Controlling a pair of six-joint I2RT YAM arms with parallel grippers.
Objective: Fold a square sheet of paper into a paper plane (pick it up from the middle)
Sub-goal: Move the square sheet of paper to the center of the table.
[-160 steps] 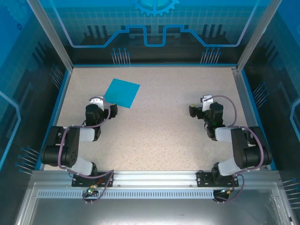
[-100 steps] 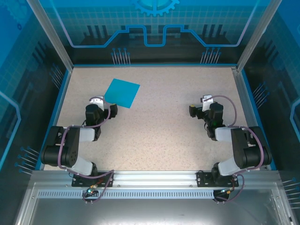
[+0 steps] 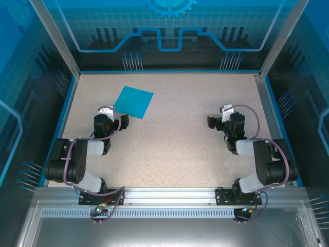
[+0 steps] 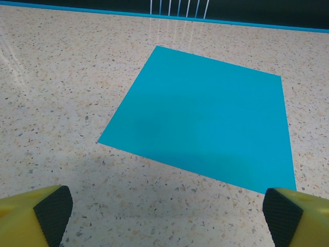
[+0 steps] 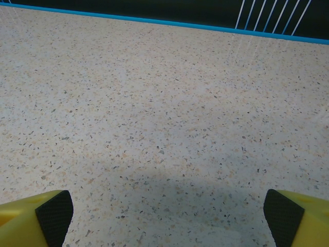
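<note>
While both arms sit folded low near the front of the table (image 3: 180,139), the left gripper (image 4: 167,218) is spread wide open. Its yellow fingers (image 4: 18,221) and black pads (image 4: 52,213) sit at the bottom corners of the left wrist view, with nothing between them but speckled surface. Just ahead of it lies the square sheet of paper (image 4: 205,126), teal-blue, flat and unfolded, turned at an angle so that one corner points back toward the right-hand finger. From above, the left gripper (image 3: 105,111) sits just beside the sheet's (image 3: 134,101) near left edge, in the far left part of the table. The right gripper (image 5: 169,216) is equally wide open and empty, looking out over bare table (image 5: 164,103). From above, the right gripper (image 3: 226,110) is well apart from the paper, on the opposite side. No fold has been made, so the step in hand appears to be the first reach for the sheet. To do it well, the left arm should likely travel forward until it is over the paper's middle and come down squarely. It should then close gently so the thin sheet buckles up into a ridge between the pads. Pressing hard or closing off-centre could skid the paper sideways or leave a stray crease.
</note>
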